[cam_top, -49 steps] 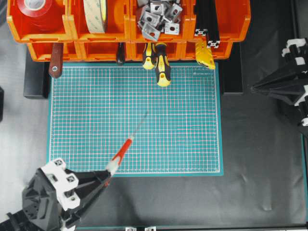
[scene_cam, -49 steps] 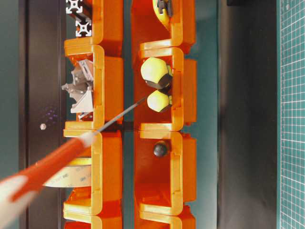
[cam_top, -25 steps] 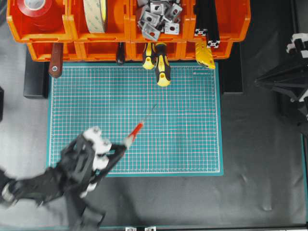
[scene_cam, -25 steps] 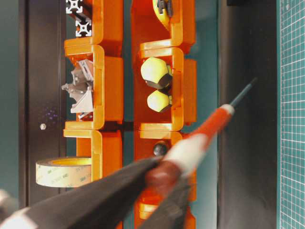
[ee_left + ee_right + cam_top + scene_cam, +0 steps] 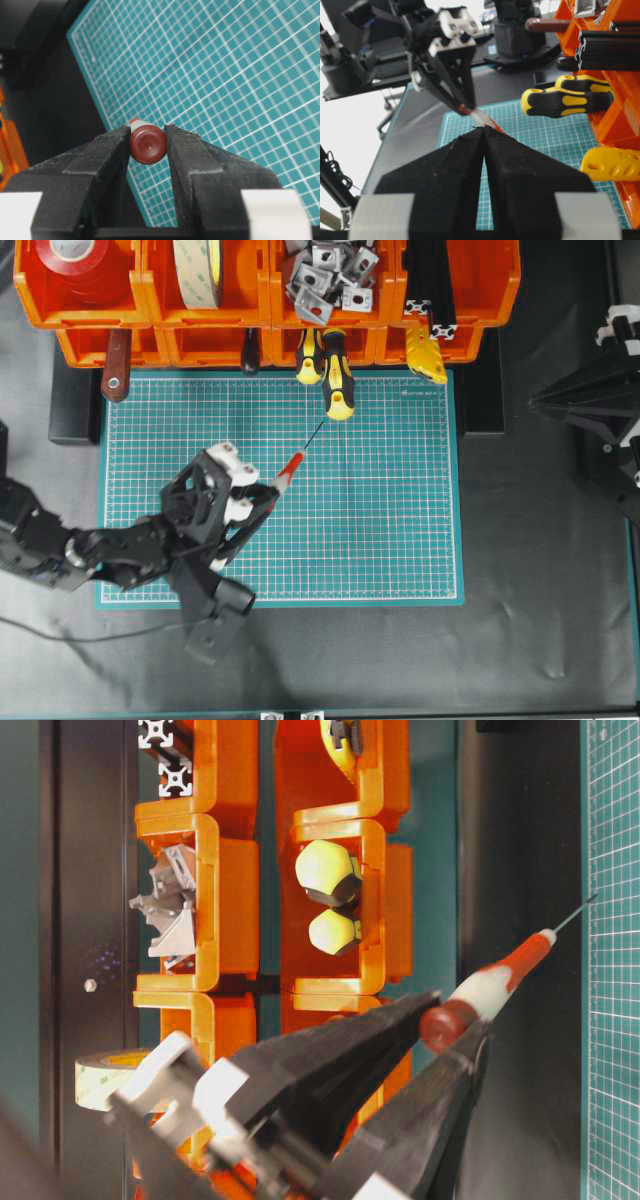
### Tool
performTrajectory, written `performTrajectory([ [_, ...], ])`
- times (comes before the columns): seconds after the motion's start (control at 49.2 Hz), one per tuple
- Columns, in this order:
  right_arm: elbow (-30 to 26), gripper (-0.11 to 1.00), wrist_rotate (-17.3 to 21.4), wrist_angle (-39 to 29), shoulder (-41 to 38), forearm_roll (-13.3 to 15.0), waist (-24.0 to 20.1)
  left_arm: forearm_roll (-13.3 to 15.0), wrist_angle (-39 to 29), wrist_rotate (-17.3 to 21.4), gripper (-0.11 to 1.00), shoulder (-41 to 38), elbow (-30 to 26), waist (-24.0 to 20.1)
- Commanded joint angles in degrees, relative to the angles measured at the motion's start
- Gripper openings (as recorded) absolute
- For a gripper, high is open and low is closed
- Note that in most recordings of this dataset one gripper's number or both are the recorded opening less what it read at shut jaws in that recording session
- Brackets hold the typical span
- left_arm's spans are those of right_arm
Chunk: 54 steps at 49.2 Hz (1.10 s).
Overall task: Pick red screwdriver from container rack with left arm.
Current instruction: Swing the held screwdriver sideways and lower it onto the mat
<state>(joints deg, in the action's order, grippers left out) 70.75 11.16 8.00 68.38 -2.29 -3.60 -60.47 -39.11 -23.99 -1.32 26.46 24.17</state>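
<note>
My left gripper [image 5: 272,484] is shut on the dark red butt of the red screwdriver [image 5: 290,466] and holds it over the left middle of the green mat. The thin shaft points up-right toward the rack. In the left wrist view the butt [image 5: 147,145] sits pinched between the two black fingers [image 5: 107,150]. The table-level view shows the screwdriver [image 5: 498,983] in front of the orange container rack [image 5: 232,890], clear of it. The rack [image 5: 210,318] runs along the far edge. My right gripper [image 5: 535,400] is shut and empty at the right edge.
Two yellow-and-black screwdrivers [image 5: 337,380] stick out of a lower bin onto the green mat [image 5: 380,500]. A dark-red handle with an eyelet [image 5: 116,365], a yellow tool [image 5: 427,353], red tape [image 5: 75,265] and metal brackets [image 5: 325,275] fill other bins.
My left arm has swung from the front-left corner onto the mat toward the rack, carrying the red screwdriver, whose tip now nears the yellow-and-black screwdrivers. The right arm has barely moved.
</note>
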Motion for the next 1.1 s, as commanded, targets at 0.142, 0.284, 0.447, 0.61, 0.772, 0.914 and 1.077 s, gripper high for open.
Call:
performTrajectory([
  [0.142, -2.0, -0.01, 0.1, 0.2, -0.3, -0.1, 0.4, -0.2, 3.9, -0.3, 0.24, 0.5, -0.3, -2.1],
  [0.284, -2.0, -0.01, 0.1, -0.1, 0.0, 0.0, 0.7, -0.2, 5.1, -0.3, 0.24, 0.5, 0.2, -2.7],
  [0.447, -2.1, -0.01, 0.1, -0.1, 0.1, 0.0, 0.7, -0.2, 6.6, -0.2, 0.25, 0.4, 0.4, -2.8],
  [0.61, -2.1, -0.01, 0.1, -0.1, 0.1, -0.1, 0.7, -0.2, 8.5, -0.3, 0.25, 0.4, 1.0, -2.8],
  [0.772, -2.2, -0.01, 0.1, 0.2, 0.1, -0.1, 0.9, -0.2, 8.8, -0.8, 0.65, 0.4, 2.5, -2.8],
  [0.914, -2.2, -0.01, 0.2, -0.1, 0.1, -0.1, 0.9, -0.2, 8.9, -5.5, 0.88, 0.8, 4.3, -2.9],
  [1.077, -2.2, -0.01, 0.1, -0.1, 0.2, -0.1, 0.9, -0.2, 11.7, -15.0, 0.86, 1.5, 5.6, -2.2],
])
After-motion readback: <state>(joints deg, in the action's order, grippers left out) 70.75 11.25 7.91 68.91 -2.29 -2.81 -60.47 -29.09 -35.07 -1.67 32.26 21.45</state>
